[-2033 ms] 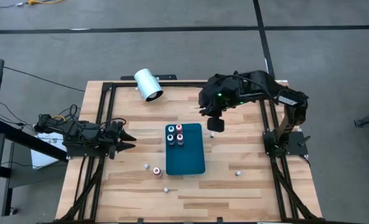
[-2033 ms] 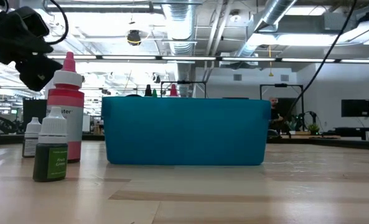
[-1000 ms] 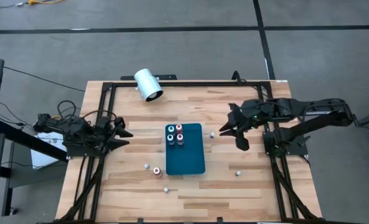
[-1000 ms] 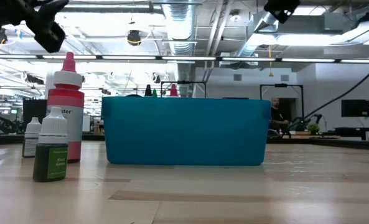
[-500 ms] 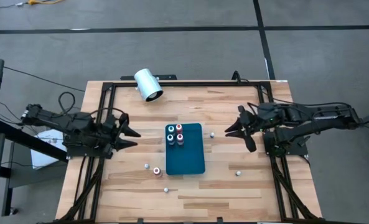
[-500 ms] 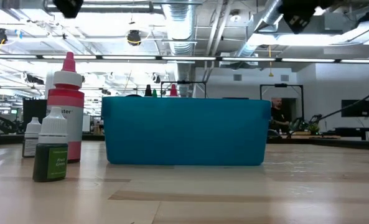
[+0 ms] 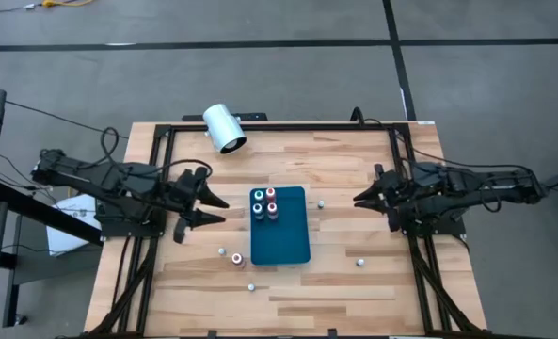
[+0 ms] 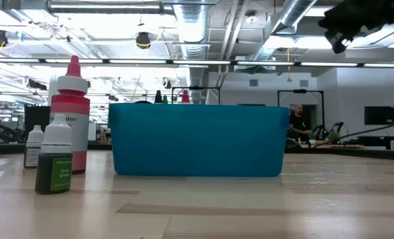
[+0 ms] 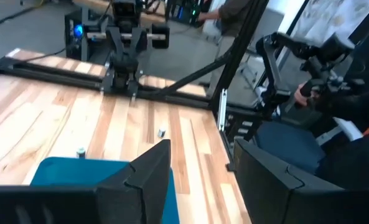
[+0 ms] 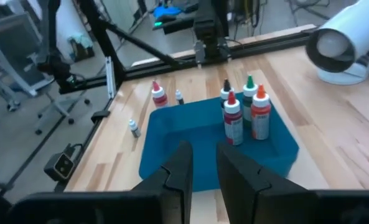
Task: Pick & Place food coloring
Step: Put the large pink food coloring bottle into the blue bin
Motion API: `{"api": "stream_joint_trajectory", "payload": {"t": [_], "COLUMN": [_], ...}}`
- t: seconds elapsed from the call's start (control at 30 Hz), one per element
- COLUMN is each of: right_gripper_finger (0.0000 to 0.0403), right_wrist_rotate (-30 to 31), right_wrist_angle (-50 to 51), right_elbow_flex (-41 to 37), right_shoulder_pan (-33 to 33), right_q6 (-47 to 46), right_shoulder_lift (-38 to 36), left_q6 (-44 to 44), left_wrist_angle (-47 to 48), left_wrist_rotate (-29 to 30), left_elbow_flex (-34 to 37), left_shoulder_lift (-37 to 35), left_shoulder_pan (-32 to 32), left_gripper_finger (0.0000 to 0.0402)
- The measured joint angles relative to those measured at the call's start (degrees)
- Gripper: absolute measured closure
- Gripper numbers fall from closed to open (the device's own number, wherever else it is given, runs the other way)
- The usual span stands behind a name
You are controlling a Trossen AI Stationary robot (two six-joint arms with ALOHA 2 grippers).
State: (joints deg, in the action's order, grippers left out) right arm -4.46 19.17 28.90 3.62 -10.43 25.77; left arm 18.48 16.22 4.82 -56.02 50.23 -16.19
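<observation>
Wooden table point(image 7: 354, 282) lies bare between blue tray point(image 7: 288, 240) and the left of two part-open, empty tools point(image 7: 215, 205) point(image 7: 363, 199)

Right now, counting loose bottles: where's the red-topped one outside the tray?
High view: the red-topped bottle stands on the table off the blue tray's near-left corner, beside a small white-capped bottle.

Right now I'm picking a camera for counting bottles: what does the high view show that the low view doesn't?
Only the high view shows both arms, the left gripper, four bottles standing inside the blue tray, and the white cylinder. Only the low view shows the room behind and a green bottle's label. Both show the tray and loose bottles on the table.
</observation>
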Motion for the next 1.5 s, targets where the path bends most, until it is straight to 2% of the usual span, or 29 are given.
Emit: {"api": "stream_joint_trajectory", "payload": {"t": [0.23,0.5,0.73,1.0,1.17,1.27,1.37,1.5], "right_gripper_finger": [0.0343,0.0343,0.0343,0.0343,0.0343,0.0343,0.0343,0.0343], "right_wrist_rotate": [1.79,3.26,4.48,6.07,6.11,6.11,6.09,6.09], "right_wrist_angle": [-0.56,0.74,1.84,1.67,1.74,1.75,1.76,1.75], "right_elbow_flex": [-5.73,-10.81,-11.6,-11.6,-11.6,-11.6,-11.6,-11.6], "right_shoulder_pan": [0.0,0.0,0.0,0.0,0.0,0.0,0.0,0.0], "right_q6": [-0.25,-1.68,-2.65,1.03,2.77,2.87,2.88,2.89], "right_shoulder_lift": [-12.26,-25.36,-23.99,-23.92,-23.9,-23.92,-23.92,-23.92], "left_q6": [3.24,9.06,17.85,31.02,38.02,41.34,42.3,41.75], "left_wrist_angle": [6.22,7.59,13.15,22.46,25.51,26.42,27.46,27.8], "left_wrist_rotate": [-0.13,-4.68,-8.14,-17.01,-16.74,-13.37,-9.9,-9.54], "left_elbow_flex": [-6.47,-10.05,-11.66,-12.58,-12.64,-12.66,-12.66,-12.64], "left_shoulder_lift": [8.29,15.48,21.44,26.19,26.22,26.58,27.92,30.26], "left_shoulder_pan": [0.0,0.05,0.07,-1.06,-3.41,-4.6,-5.76,-7.43], "left_gripper_finger": [0.0235,0.0235,0.0235,0.0235,0.0235,0.0235,0.0235,0.0235]}}
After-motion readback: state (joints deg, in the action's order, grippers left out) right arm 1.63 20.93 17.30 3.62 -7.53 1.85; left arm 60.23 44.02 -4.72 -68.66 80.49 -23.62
